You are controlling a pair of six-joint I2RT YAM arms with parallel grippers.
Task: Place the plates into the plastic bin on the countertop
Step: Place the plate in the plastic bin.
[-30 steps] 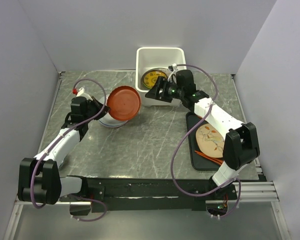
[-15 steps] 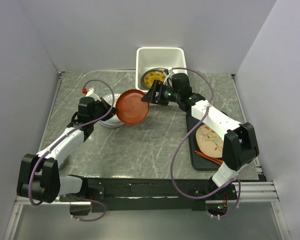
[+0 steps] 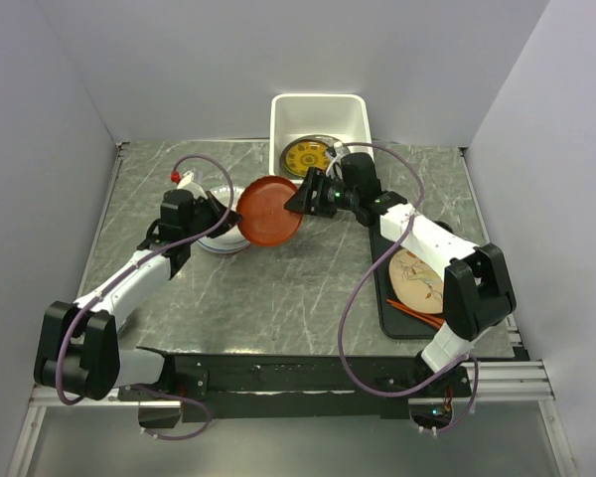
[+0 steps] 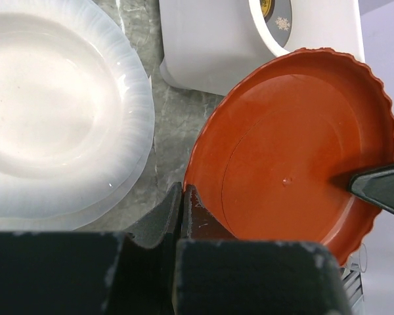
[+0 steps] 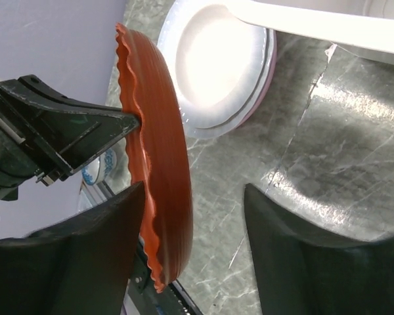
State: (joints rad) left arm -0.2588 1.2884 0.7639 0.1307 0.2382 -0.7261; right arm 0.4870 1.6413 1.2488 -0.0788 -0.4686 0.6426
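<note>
A red-brown scalloped plate hangs on edge above the countertop, just in front of the plastic bin. My left gripper is shut on its left rim. My right gripper stands open astride the plate's opposite rim, one finger close against its inner face and the other well off its back. A yellow patterned plate lies in the bin. Stacked white and pink plates rest under the left arm.
A black tray at the right holds a cream patterned plate and orange sticks. The bin's white wall is close behind the held plate. Grey walls enclose the countertop on three sides.
My left arm carried the red-brown plate rightward toward the bin. The right gripper came left, away from the bin, to the plate's right rim, and its jaws narrowed somewhat.
</note>
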